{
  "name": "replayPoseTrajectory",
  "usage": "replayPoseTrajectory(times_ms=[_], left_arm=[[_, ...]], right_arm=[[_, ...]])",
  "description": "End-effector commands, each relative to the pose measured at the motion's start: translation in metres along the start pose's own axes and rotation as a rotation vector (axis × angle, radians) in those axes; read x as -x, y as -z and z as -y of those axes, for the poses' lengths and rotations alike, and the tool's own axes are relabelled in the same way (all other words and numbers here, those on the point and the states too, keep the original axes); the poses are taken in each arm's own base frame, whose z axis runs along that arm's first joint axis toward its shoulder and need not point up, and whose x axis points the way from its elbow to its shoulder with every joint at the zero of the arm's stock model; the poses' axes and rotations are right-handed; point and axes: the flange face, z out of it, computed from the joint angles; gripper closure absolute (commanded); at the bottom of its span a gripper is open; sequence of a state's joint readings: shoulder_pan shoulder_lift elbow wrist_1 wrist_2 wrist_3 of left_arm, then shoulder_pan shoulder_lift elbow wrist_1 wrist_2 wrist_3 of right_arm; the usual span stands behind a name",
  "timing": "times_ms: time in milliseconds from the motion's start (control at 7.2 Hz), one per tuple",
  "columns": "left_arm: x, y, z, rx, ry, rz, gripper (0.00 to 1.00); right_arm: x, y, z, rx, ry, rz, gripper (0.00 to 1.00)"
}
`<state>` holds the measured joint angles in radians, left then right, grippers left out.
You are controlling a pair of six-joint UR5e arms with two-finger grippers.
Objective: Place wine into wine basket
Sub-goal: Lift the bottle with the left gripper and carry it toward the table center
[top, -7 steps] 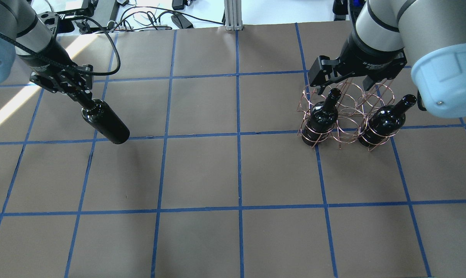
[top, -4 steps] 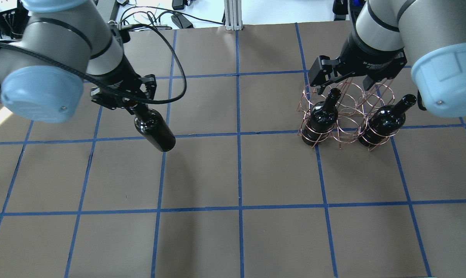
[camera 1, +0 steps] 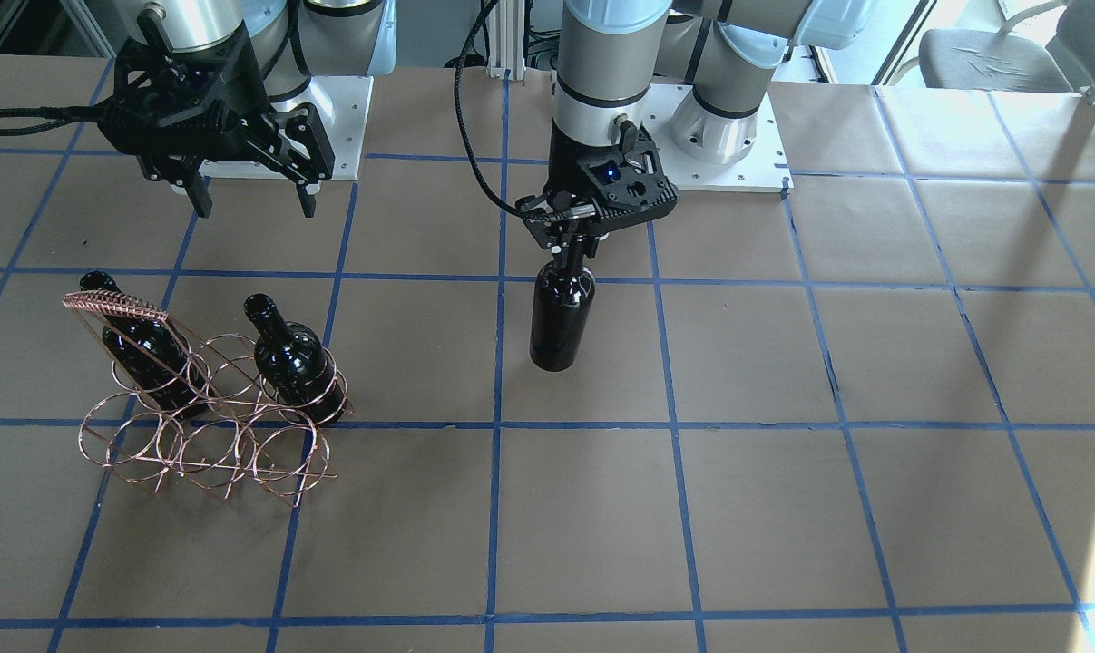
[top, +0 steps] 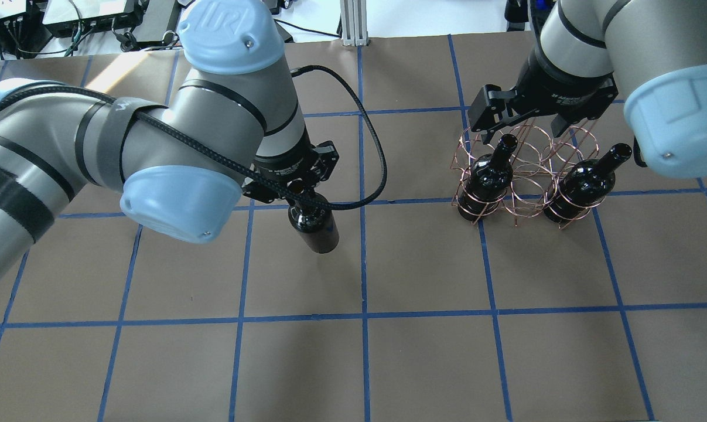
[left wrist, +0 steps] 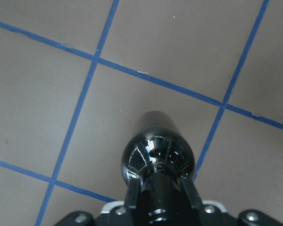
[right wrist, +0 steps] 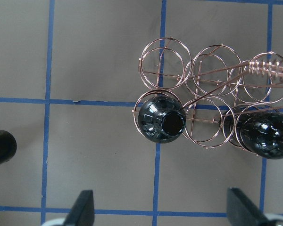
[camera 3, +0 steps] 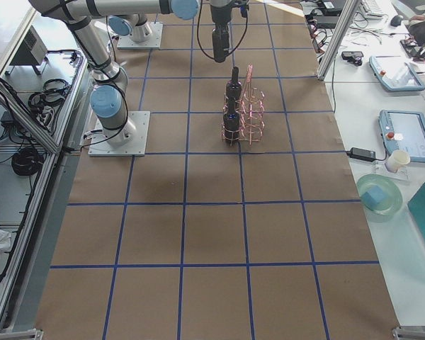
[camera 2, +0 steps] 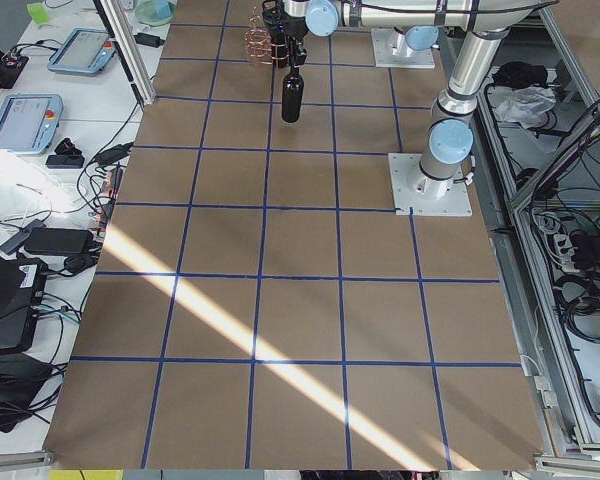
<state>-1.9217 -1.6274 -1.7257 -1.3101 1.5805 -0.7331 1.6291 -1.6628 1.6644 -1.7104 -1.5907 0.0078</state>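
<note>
Holding a dark wine bottle [camera 1: 561, 317] by its slim neck in the left gripper [camera 1: 581, 243], fingers pressing together on the glass just below the lip. Hanging it upright, long axis vertical, base down and apparently just off the brown table [camera 1: 783, 508], near the table's middle.

Facing a set-down on the table next. Standing well apart from the held bottle, toward the robot's right: a copper wire basket [camera 1: 116, 307]. Already housing a second bottle [camera 1: 143, 349] and a third bottle [camera 1: 295, 363], both upright in the end rings of the row nearer the robot. Leaving open the middle ring between them and all three rings of the far row. Probably calling for a straight vertical drop through one open ring, while steering clear of the coil-wrapped handle rising over one end.

Hovering the right gripper [camera 1: 257, 204] just above the basket on the robot's side, much nearer to it than the left. Spreading its jaws wide and gripping nothing.
</note>
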Motion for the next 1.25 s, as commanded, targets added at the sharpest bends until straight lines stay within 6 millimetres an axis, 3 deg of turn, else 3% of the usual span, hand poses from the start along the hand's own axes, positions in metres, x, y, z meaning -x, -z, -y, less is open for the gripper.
replayPoseTrajectory(times_ms=[0,417,556,833,1111], left_arm=[[-0.014,-0.010,-0.012,0.022,0.024,-0.005,1.00],[-0.021,-0.015,-0.020,0.030,0.012,0.000,0.96],[-0.023,-0.017,-0.022,0.036,0.007,0.003,0.70],[-0.025,-0.022,-0.021,0.041,-0.003,0.010,0.05],[-0.028,-0.013,-0.019,0.023,-0.012,-0.010,0.00]], right_arm=[[0.000,0.000,0.000,0.000,0.000,0.000,0.00],[0.000,0.000,0.000,0.000,0.002,-0.005,0.00],[-0.001,0.002,-0.001,-0.003,0.002,-0.011,0.00],[-0.001,0.007,0.001,-0.021,0.001,-0.013,0.00],[0.001,0.025,-0.008,-0.057,0.002,0.005,0.00]])
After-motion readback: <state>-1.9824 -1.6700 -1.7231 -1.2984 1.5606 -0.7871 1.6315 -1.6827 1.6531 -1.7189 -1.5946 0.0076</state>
